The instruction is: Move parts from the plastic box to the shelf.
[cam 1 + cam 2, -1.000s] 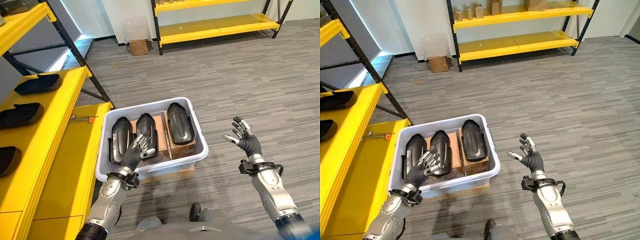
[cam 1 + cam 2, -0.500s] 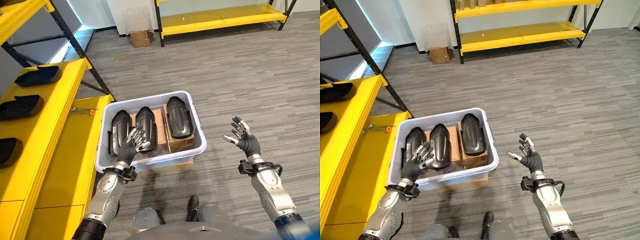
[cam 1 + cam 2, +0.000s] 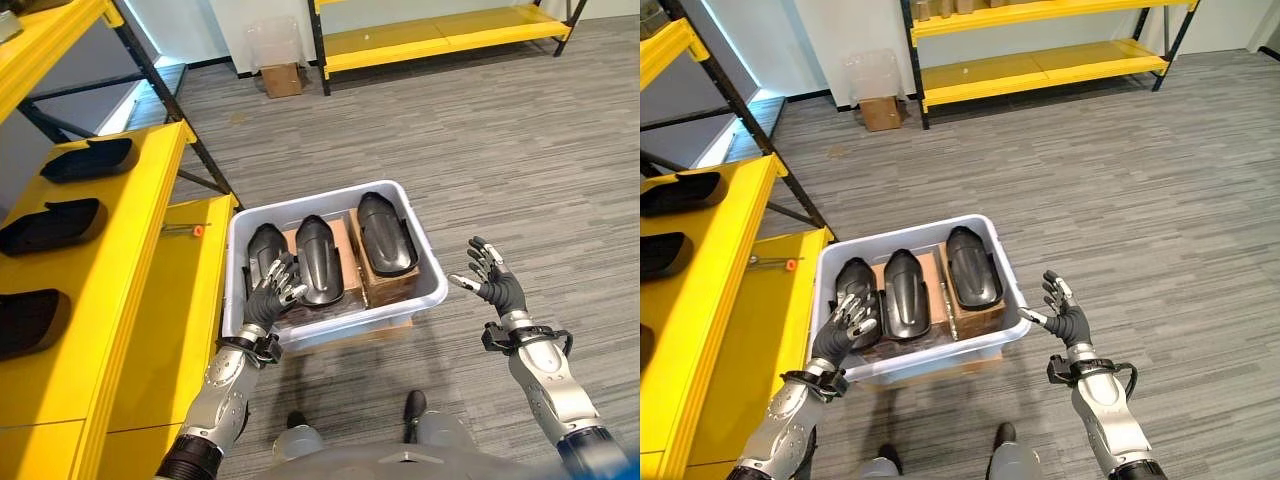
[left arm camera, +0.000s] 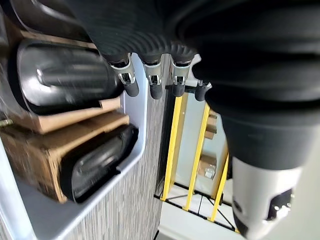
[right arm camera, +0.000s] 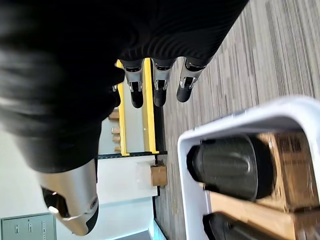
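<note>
Bright, even light; blurred wrist views.

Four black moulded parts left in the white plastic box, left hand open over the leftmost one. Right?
Not quite: the white plastic box holds three black moulded parts, not four, as the left eye view shows: leftmost, middle, rightmost. The rest stands: the left hand is open over the leftmost one.

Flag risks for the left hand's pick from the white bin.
1. Left hand hangs open over the leftmost glossy black moulded part; a smooth domed shell may slip.
2. It sits close to the middle black part; fingers may snag it.
3. White plastic box overhangs the cardboard beneath; pulling could tip it.
</note>
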`<state>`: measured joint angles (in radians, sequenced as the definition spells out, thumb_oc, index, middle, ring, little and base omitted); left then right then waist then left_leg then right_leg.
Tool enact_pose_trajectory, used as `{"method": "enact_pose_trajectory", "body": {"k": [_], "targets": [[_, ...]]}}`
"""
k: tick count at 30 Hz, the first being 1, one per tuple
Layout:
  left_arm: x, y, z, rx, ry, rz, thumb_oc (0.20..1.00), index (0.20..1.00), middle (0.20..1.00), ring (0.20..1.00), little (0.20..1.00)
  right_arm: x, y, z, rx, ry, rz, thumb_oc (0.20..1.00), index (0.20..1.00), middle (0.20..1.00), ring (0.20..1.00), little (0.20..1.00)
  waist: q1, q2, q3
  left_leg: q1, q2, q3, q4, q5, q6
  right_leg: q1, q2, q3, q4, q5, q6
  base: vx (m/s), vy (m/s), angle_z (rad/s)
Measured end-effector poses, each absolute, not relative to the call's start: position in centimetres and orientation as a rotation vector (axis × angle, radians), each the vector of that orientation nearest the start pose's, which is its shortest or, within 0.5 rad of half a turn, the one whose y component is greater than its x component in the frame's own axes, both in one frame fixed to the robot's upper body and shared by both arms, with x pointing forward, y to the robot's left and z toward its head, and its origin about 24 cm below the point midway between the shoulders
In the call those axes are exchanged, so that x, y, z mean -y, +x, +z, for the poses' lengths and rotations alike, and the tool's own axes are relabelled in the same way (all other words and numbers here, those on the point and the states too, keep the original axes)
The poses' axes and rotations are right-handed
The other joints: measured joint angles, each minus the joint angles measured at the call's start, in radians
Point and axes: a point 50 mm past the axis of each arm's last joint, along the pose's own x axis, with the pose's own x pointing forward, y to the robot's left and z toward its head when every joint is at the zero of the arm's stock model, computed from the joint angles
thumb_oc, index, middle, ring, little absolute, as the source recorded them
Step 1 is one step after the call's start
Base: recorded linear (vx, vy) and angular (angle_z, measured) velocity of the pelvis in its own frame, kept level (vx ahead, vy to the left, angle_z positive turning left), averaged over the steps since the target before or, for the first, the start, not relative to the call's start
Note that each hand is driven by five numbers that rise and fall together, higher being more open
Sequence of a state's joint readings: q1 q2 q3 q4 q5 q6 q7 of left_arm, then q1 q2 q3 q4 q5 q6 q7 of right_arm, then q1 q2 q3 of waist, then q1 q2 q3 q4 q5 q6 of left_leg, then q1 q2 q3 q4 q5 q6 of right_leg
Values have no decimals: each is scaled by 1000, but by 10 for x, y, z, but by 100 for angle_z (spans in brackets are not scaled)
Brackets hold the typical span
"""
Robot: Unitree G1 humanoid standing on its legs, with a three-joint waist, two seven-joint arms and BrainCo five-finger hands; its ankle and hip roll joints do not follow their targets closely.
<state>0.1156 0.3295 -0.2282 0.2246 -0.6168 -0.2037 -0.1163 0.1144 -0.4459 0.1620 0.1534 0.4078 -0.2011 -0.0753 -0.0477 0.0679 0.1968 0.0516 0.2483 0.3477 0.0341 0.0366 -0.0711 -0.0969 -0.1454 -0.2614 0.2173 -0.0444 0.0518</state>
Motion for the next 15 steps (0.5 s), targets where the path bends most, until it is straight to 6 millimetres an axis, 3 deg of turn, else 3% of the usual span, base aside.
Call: {"method": "enact_pose_trajectory", "body": {"k": [1,2,3,4,5,7,10,12,15], "targets": [[-179,212,-33,-250,-281,-154,1000,1000,1000,1000,1000,241,200,1,-156,-58,-83,1000,1000,1000,1000,1000,15,-18,-9,-33,-39,48,98,-65,54,25,-68,-62,2,-23,6,23,74,153],[-181,197,-53,-355,-294,-120,1000,1000,1000,1000,1000,274,169,-10,-199,23,-349,1000,1000,1000,1000,1000,-27,-76,5,9,-142,163,123,-130,134,116,-150,-77,-28,3,51,21,67,100],[-186,176,-59,-398,-285,-106,1000,1000,1000,1000,1000,281,160,-12,-224,8,-390,1000,1000,1000,1000,1000,-38,-76,-23,19,-181,114,103,-167,95,108,-133,-22,-47,-3,62,16,46,1],[-195,167,-57,-406,-258,-102,1000,1000,1000,1000,1000,271,173,-8,-221,-39,-284,1000,1000,1000,1000,1000,-14,-56,-29,9,-149,105,81,-130,58,86,-90,32,-54,15,65,17,23,-77],[-202,170,-53,-397,-235,-98,1000,1000,1000,1000,1000,253,178,-8,-216,-26,-201,1000,1000,1000,1000,1000,-15,-60,-38,-7,-147,111,70,-131,57,76,-84,60,-57,13,69,23,-11,-64],[-214,192,-23,-280,-166,-136,1000,1000,1000,1000,1000,204,190,-9,-182,86,-66,1000,1000,1000,1000,1000,-10,-184,-71,2,-182,107,12,-58,81,163,-119,68,-179,67,75,27,-58,14],[-208,201,-16,-242,-171,-158,1000,1000,1000,1000,1000,195,203,-1,-136,106,-41,1000,1000,1000,1000,1000,-6,-181,-68,11,-183,103,-25,-43,72,181,-113,54,-232,92,80,26,-45,8],[-207,201,-15,-240,-175,-159,1000,1000,1000,1000,1000,196,207,2,-121,93,-48,1000,1000,1000,1000,1000,6,-165,-57,35,-179,100,-63,-20,44,210,-96,54,-264,84,94,44,-41,0],[-198,201,-15,-228,-210,-167,1000,1000,1000,1000,1000,205,208,5,-119,38,-51,1000,1000,1000,1000,1000,3,-106,-26,46,-154,84,-94,12,26,218,-59,45,-279,78,82,45,-29,7]]}}
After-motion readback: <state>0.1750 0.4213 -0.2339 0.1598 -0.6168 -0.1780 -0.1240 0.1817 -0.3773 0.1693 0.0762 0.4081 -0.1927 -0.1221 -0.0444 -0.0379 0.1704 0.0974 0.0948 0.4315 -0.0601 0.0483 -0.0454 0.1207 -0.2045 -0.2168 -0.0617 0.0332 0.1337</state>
